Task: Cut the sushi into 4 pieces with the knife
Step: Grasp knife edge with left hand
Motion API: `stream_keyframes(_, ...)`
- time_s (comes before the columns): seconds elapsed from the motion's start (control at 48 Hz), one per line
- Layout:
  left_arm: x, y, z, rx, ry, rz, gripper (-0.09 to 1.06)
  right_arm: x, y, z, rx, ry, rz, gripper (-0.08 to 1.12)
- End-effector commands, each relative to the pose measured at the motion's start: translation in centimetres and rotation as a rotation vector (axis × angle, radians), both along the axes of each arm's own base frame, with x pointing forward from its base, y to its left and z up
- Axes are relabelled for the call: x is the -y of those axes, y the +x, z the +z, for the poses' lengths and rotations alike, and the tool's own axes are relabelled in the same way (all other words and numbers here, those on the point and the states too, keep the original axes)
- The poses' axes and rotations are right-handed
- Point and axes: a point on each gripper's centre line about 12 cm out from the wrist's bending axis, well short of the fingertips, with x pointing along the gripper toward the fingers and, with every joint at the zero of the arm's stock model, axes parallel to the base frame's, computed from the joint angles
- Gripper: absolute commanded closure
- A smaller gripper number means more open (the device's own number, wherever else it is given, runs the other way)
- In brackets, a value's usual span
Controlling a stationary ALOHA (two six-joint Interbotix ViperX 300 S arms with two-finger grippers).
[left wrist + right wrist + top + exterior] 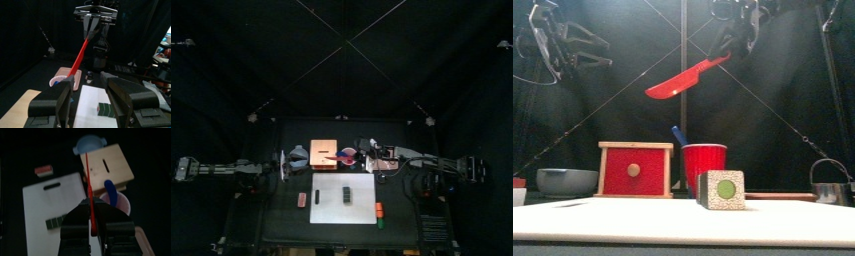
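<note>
My right gripper (731,45) hangs high above the table, shut on the handle of the red toy knife (684,79), whose blade slants down to the left. In the right wrist view the knife (89,185) runs out from between the jaws. The dark green sushi roll (346,192) lies on the white cutting board (345,208); from the front its end (720,190) shows a green centre. My left gripper (90,100) is open and holds nothing; it hovers at the left, off to the side of the board.
Behind the board stand the wooden box with a red drawer front (635,170) and the red cup (704,165) holding a blue knife (679,134). A blue-grey bowl (567,181) sits at the left, the metal cutter (830,186) at the right.
</note>
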Motion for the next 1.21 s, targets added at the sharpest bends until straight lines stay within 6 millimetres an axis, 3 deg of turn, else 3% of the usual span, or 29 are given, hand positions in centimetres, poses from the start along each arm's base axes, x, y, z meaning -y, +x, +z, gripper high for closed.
stream_keyframes(0.021,-0.1,1.5,0.4,-0.019,0.002,-0.004,-0.01,-0.8,-0.6,-0.6,0.121,-0.037,0.018,0.88)
stream_keyframes(0.354,-0.2,4.8,-2.3,-0.15,0.034,-0.025,-0.02,-3.3,-1.0,-3.4,0.15,-0.083,0.108,0.88)
stream_keyframes(0.625,-0.2,8.0,-3.2,-0.214,0.092,-0.069,-0.01,-4.1,-1.0,-3.7,0.142,-0.109,0.146,0.88)
stream_keyframes(0.833,-0.3,9.1,-4.2,-0.247,0.084,-0.07,0.0,-4.1,-1.1,-3.7,0.141,-0.113,0.147,0.88)
stream_keyframes(1.208,-0.3,9.6,-5.0,-0.258,0.087,-0.071,0.21,-4.1,-1.1,-3.7,0.145,-0.108,0.145,0.88)
